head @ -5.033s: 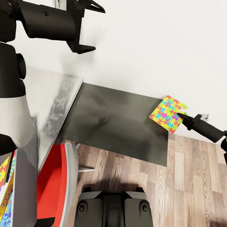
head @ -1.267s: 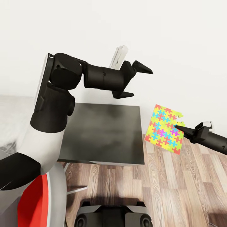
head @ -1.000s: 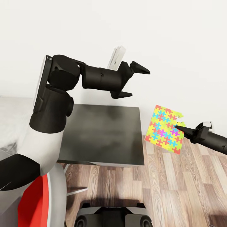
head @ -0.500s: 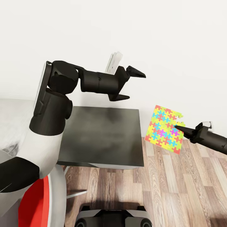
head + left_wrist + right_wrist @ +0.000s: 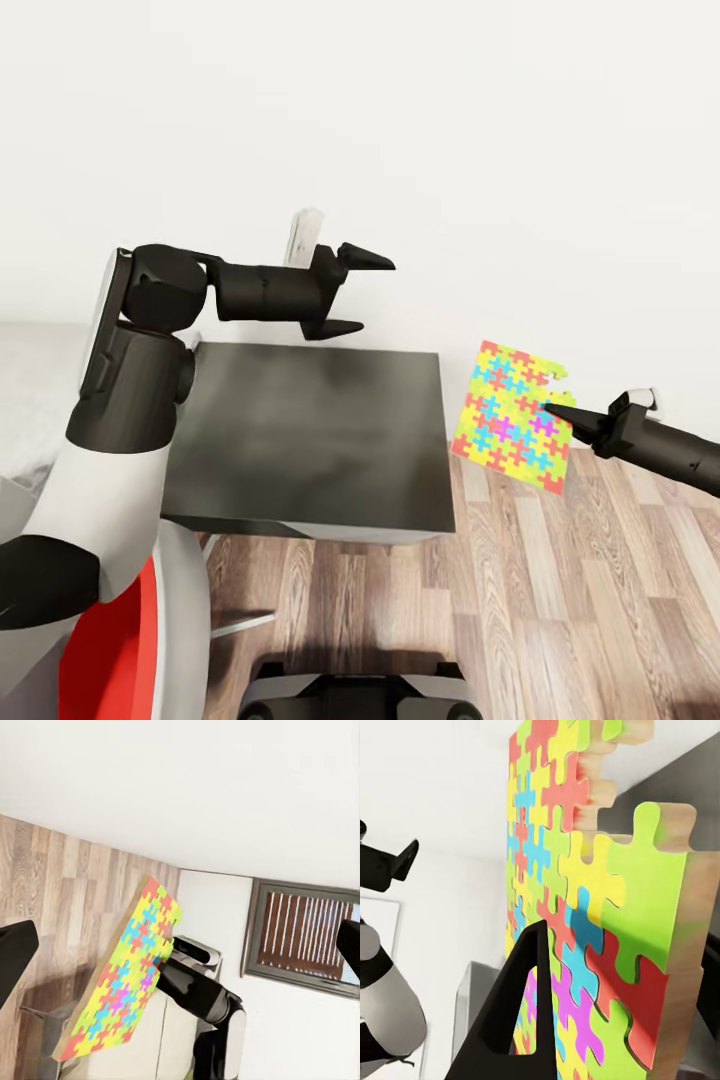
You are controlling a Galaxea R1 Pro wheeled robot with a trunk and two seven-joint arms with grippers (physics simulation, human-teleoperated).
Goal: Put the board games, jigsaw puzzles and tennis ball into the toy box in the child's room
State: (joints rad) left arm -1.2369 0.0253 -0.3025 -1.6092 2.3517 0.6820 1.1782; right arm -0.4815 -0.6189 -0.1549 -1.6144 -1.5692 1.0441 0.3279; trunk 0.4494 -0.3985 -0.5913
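A jigsaw puzzle (image 5: pixel 510 430), a thin square of many-coloured pieces, hangs tilted on edge in the air just right of the dark cabinet. My right gripper (image 5: pixel 553 411) is shut on its right edge. The right wrist view shows the puzzle (image 5: pixel 577 892) close up, with a dark finger (image 5: pixel 529 1009) pressed on its face. My left gripper (image 5: pixel 372 296) is open and holds nothing, up by the white wall above the cabinet's far edge. The left wrist view looks across at the puzzle (image 5: pixel 124 975). The toy box, board games, tennis ball and bed are out of view.
A low dark grey cabinet (image 5: pixel 310 440) stands against the white wall in front of me. A red chair (image 5: pixel 110 640) sits at the lower left beside my base. Wood-plank floor (image 5: pixel 580 600) stretches to the right. A pale grey surface (image 5: pixel 25 400) shows at the far left.
My left arm has drawn back to the left and dropped a little, still open. The puzzle stays in my right gripper and has barely shifted. Since five seconds ago the view has turned right.
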